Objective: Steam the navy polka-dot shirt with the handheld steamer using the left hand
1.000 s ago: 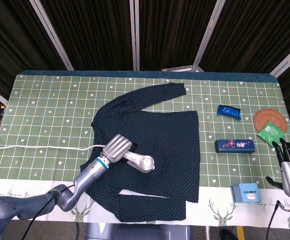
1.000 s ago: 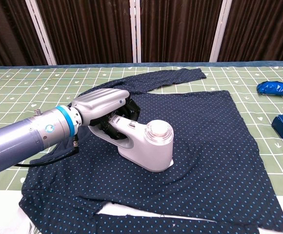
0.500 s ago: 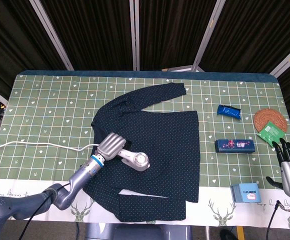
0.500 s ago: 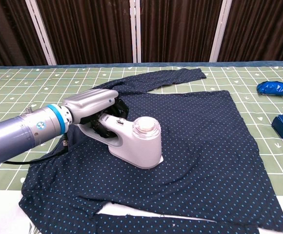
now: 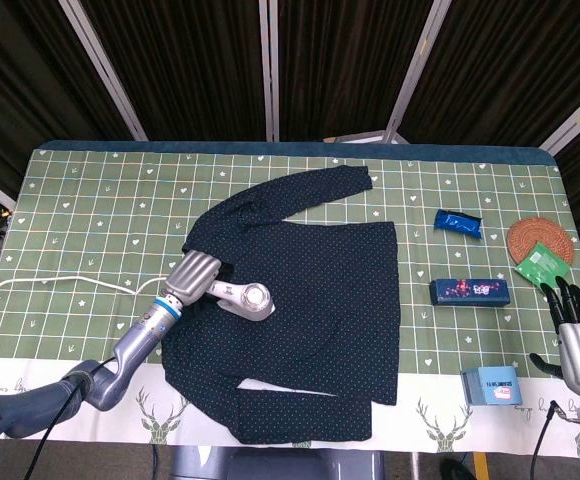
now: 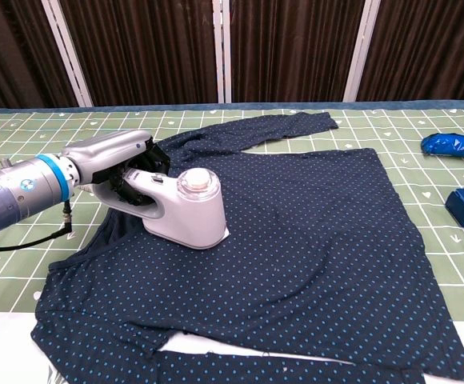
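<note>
left hand (image 6: 108,156): gripped the rear handle of the handheld steamer (image 6: 186,210), fingers wrapped around it.
steamer position: base sat flat on the navy polka-dot shirt (image 6: 320,232), on the shirt's left part near the collar.
shirt: lay spread on the green checked tablecloth (image 5: 90,220), one sleeve stretched toward the far edge.
cable (image 5: 60,283): white, ran across the cloth left of the shirt.
right hand (image 5: 577,335): held nothing, fingers apart and pointing toward the far edge, at the table's right edge.
</note>
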Motion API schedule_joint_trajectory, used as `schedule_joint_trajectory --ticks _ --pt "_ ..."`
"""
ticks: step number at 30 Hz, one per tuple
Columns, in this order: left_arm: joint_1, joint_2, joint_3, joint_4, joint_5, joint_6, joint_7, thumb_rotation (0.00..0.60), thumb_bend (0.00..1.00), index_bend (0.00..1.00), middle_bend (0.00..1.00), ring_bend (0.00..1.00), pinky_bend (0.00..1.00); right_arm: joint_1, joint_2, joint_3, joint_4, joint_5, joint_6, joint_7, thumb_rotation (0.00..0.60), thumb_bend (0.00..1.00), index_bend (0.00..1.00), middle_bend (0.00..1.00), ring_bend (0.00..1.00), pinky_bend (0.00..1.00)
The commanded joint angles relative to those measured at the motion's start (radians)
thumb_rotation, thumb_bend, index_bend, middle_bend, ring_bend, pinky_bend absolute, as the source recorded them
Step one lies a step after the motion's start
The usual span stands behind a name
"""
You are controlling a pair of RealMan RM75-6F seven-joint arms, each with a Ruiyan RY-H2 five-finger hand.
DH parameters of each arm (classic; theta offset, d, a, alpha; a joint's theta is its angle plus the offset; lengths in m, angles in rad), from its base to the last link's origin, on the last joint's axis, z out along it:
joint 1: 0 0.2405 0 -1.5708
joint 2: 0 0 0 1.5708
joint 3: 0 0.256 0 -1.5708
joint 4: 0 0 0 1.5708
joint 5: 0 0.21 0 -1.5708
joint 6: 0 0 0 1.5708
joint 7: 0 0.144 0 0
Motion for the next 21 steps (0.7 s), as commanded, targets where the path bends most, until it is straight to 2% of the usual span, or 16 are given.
schedule_joint_trajectory --ticks 1,21 --pt "0.006 0.004 0.006 0.005 -0.002 -0.008 -0.019 0.6 0.59 0.92 0.86 0.78 1.0 0.001 -0.001 0.0 -0.001 0.0 -0.001 -0.004 0.6 0.0 0.0 0.0 0.0 0.0" --pt "-0.008 -0.056 0.016 -0.035 0.021 -0.012 0.015 0.6 0.59 0.92 0.86 0.78 1.0 -0.004 0.009 0.001 -0.002 -0.002 0.006 0.023 0.6 0.0 0.0 0.0 0.0 0.0"
